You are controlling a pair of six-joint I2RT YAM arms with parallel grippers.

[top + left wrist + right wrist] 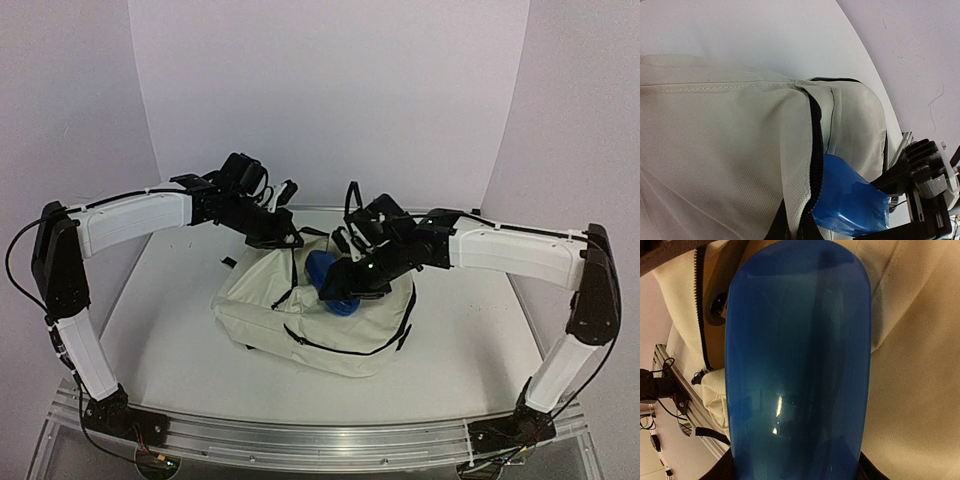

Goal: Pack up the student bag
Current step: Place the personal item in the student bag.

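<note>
Mid-table: student bag (pixel 290 318) lying flat. Left gripper (pixel 284 236), jaws pressed together, apparently pinching flap edge at far side, holding zip opening agape. Right gripper (pixel 355 283) clamping blue container (pixel 324 270), aiming it into opening.

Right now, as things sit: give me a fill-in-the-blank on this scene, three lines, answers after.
1. The right gripper's jaws are closed on a glossy object whose colour is ____.
2. The student bag is cream fabric, and its zipper is ____.
3. The table under the bag is ____.

Missing words: blue; black; white.
</note>
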